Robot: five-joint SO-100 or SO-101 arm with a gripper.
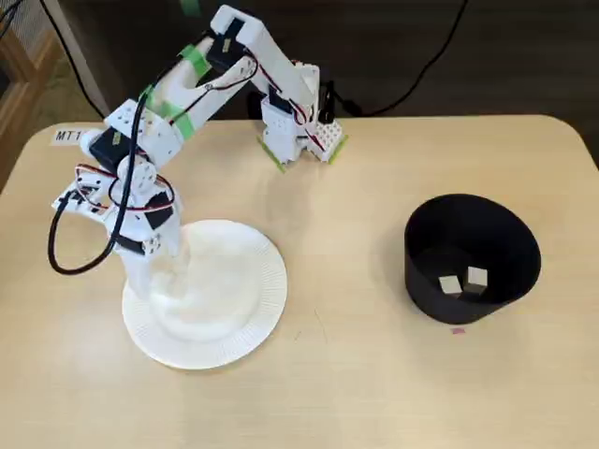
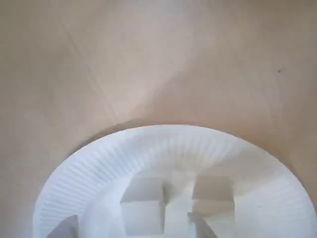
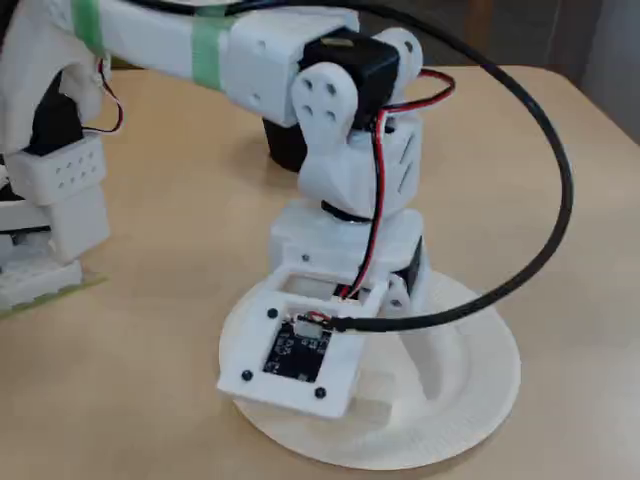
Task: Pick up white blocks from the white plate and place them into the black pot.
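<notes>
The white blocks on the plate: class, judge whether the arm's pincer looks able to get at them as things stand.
Probably yes. The pincer is already down over the white plate, and the wrist view shows white blocks lying uncovered just below it. Its jaws are open.

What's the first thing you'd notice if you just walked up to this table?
The white robot arm bending down over the plate on the left in a fixed view, its hand down on the plate. Then the black pot on the right, with two blocks inside.
</notes>
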